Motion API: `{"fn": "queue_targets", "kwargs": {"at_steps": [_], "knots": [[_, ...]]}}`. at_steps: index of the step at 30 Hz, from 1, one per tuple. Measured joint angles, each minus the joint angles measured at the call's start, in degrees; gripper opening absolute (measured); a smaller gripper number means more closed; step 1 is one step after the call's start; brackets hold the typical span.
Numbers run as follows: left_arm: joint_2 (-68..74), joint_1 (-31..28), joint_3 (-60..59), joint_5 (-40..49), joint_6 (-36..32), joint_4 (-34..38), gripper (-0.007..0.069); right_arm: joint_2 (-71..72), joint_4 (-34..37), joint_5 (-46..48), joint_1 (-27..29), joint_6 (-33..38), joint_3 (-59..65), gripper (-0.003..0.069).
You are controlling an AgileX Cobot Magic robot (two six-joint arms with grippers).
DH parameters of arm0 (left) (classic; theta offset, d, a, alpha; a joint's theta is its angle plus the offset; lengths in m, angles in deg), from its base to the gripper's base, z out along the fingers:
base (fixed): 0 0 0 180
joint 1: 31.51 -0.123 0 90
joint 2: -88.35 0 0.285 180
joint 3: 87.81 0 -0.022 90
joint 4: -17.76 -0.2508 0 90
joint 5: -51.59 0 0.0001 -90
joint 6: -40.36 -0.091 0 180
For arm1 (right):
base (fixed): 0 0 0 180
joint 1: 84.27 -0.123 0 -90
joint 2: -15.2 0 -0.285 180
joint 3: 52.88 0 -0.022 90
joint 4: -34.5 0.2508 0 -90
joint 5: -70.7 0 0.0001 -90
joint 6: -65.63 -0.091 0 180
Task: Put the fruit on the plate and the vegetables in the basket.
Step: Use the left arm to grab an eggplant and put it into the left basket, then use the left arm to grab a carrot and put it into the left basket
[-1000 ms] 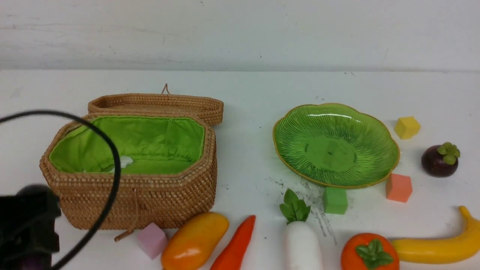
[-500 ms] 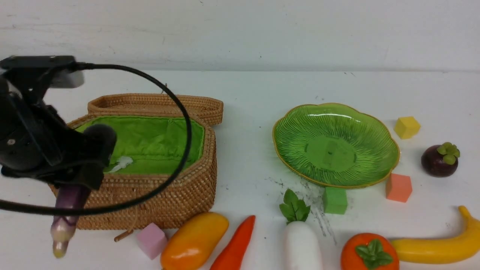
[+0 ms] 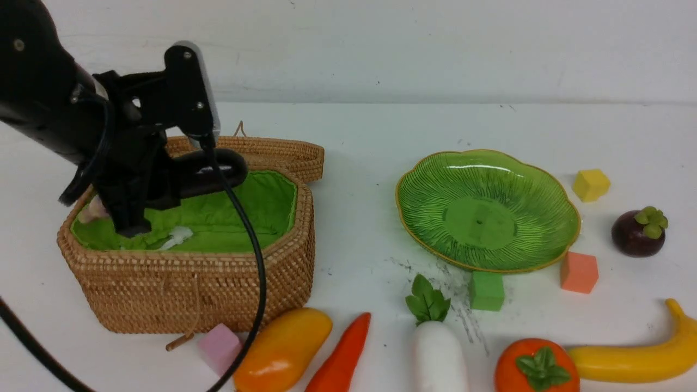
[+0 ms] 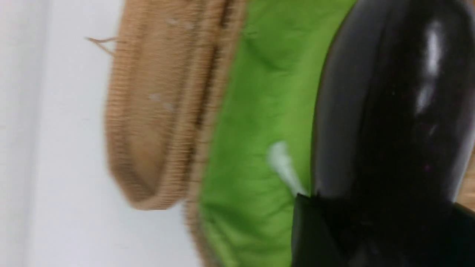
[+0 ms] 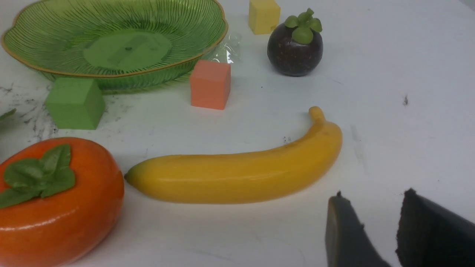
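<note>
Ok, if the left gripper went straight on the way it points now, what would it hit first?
Most likely the green lining of the basket; the left gripper, holding the eggplant, points down into it. Depth is hard to judge.

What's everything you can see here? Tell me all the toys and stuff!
basket: one, tan with green lining, lid open, left side
eggplant: one, dark purple, held over basket
plate: one, green, empty, right of basket
mango: one, orange-yellow, front of basket
carrot: one, red-orange, beside mango
radish: one, white, front of plate
persimmon: one, orange, beside radish
banana: one, yellow, front right
mangosteen: one, dark purple, right of plate
cubes: four, pink, green, orange, yellow, scattered
table: one, white, under everything
left fingers: black, shut on eggplant
right fingers: black, open, near banana
</note>
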Motion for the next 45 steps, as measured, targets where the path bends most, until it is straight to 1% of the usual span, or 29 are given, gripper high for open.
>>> {"fn": "queue_targets", "kwargs": {"at_steps": [4,6,12,14,15,16,17,18,19,20,22,25,28,33,35,36,38,39,40,41,42,43,44,45], "knots": [[2.9,0.0,0.0,-3.2,-0.2,-4.8,0.0361,0.0,-0.1,0.0,0.0,0.0,0.0,0.0242],[3.8,0.0,0.0,-3.6,-0.3,-5.6,0.0361,0.0,-0.1,0.0,0.0,0.0,0.0,0.0242],[4.6,0.0,0.0,-3.8,-0.3,-4.5,0.0361,0.0,-0.1,0.0,0.0,0.0,0.0,0.0242],[4.6,0.0,0.0,-3.7,0.1,-4.3,0.0386,0.0,-0.1,0.0,0.0,0.0,0.0,0.0242],[4.6,0.0,0.0,-3.7,0.1,-4.3,0.0386,0.0,-0.1,0.0,0.0,0.0,0.0,0.0242],[4.6,0.0,0.0,-3.1,0.8,-4.3,0.0445,0.0,-0.1,0.0,0.0,0.0,0.0,0.0242],[4.6,0.0,0.0,-2.8,0.9,-4.3,0.0453,0.0,-0.1,0.0,0.0,0.0,0.0,0.0242],[4.6,0.0,0.0,-2.5,1.3,-4.3,0.0483,0.0,-0.1,0.0,0.0,0.0,0.0,0.0242],[4.6,0.0,0.0,-1.8,1.7,-4.3,0.0535,0.0,-0.1,0.0,0.0,0.0,0.0,0.0242],[4.6,0.0,0.0,-1.1,1.9,-4.3,0.0569,0.0,-0.1,0.0,0.0,0.0,0.0,0.0242],[4.6,0.0,0.0,-0.5,2.0,-4.3,0.0619,0.0,-0.1,0.0,0.0,0.0,0.0,0.0242],[4.4,0.0,0.0,-0.3,2.1,-4.0,0.0645,0.0,-0.1,0.0,0.0,0.0,0.0,0.0242],[3.9,0.0,0.0,0.2,2.2,-3.1,0.0643,0.0,-0.1,0.0,0.0,0.0,0.0,0.0242],[-0.4,0.0,0.0,1.0,2.2,2.8,0.0593,0.0,-0.1,0.0,0.0,0.0,0.0,0.0242],[-3.3,0.0,0.0,1.4,2.2,9.0,0.0568,0.0,0.0,0.0,0.0,0.0,0.0,0.0242],[-3.3,0.0,0.0,1.5,2.2,9.7,0.0566,0.0,0.0,0.0,0.0,0.0,0.0,0.0242],[-6.9,0.1,0.0,1.9,2.3,18.8,0.0545,0.0,0.0,0.0,0.0,0.0,0.0,0.0242],[-8.4,0.5,0.0,2.0,3.6,23.1,0.0538,0.0,0.0,0.0,0.0,0.0,0.0,0.0242],[-8.6,0.5,0.0,2.0,3.8,23.7,0.0538,0.0,0.0,0.0,0.0,0.0,0.0,0.0242],[-10.1,1.6,0.1,2.0,7.0,27.4,0.0535,0.0,0.0,0.0,0.0,0.0,0.0,0.0242],[-10.7,2.9,0.1,2.0,9.5,28.9,0.0534,0.0,0.0,0.0,0.0,0.0,0.0,0.0242],[-11.4,4.4,0.1,2.0,13.6,30.1,0.0533,0.0,0.0,0.0,0.0,0.0,0.0,0.0242],[-11.8,6.3,0.2,2.2,18.4,30.6,0.0532,0.0,0.0,0.0,0.0,0.0,0.0,0.0242],[-11.9,8.7,0.2,2.8,25.2,30.4,0.0532,0.0,0.0,0.0,0.0,0.0,0.0,0.0242]]}}
